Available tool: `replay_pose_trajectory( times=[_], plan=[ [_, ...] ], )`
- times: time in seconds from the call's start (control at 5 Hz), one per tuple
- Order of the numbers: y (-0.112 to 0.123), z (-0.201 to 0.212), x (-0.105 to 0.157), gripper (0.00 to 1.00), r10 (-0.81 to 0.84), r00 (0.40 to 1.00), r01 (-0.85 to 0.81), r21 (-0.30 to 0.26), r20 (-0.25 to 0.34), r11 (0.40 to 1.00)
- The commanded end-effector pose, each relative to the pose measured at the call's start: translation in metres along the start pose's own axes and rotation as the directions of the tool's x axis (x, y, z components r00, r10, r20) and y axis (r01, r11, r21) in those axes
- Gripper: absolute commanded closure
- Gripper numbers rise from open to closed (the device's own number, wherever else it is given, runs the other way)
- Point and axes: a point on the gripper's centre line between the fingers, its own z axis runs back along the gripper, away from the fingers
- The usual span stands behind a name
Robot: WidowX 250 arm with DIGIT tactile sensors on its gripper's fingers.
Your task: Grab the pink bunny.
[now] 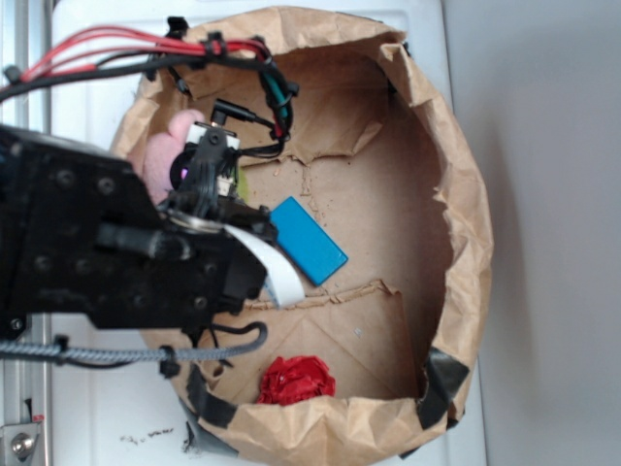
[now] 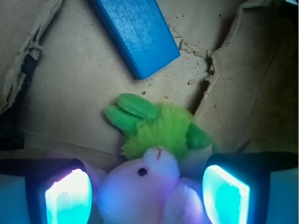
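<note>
In the exterior view, a brown paper bag (image 1: 456, 194) with its walls rolled down lies open on a white table (image 1: 97, 116), forming a shallow basin. Inside it, a blue block (image 1: 309, 240) lies near the middle of the cardboard-coloured floor, and a red wad of fabric (image 1: 296, 380) sits against the near wall, well apart from the block. The black robot arm (image 1: 87, 243) reaches in over the left rim, with red and black cables (image 1: 146, 44) arching above it. The pink bunny (image 1: 163, 150) shows only as a pale-pink patch at the left wall, mostly hidden behind the arm, and the gripper (image 1: 209, 170) hangs right beside it; from here the jaws cannot be made out. In the wrist view, the gripper (image 2: 147, 193) has its jaws spread wide, one glowing pad on each side of the pink bunny (image 2: 145, 189), which lies between them at the bottom of the picture with its face turned up; whether either pad touches it cannot be told. A green plush toy (image 2: 159, 128) lies touching the bunny just above its head, and the blue block (image 2: 135, 32) rests farther off on the bag's floor (image 2: 70, 84), apart from both toys.
</note>
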Motion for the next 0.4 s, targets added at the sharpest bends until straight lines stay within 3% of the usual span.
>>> replay_pose_trajectory(
  times=[0.0,0.2],
  plan=[
    [0.0277,0.0114,0.0090,0.00,-0.079,0.991,0.071,0.078,0.112,0.994],
    [0.0179,0.0023,0.0059,0.00,-0.219,0.968,0.204,0.126,0.123,0.971]
  ],
)
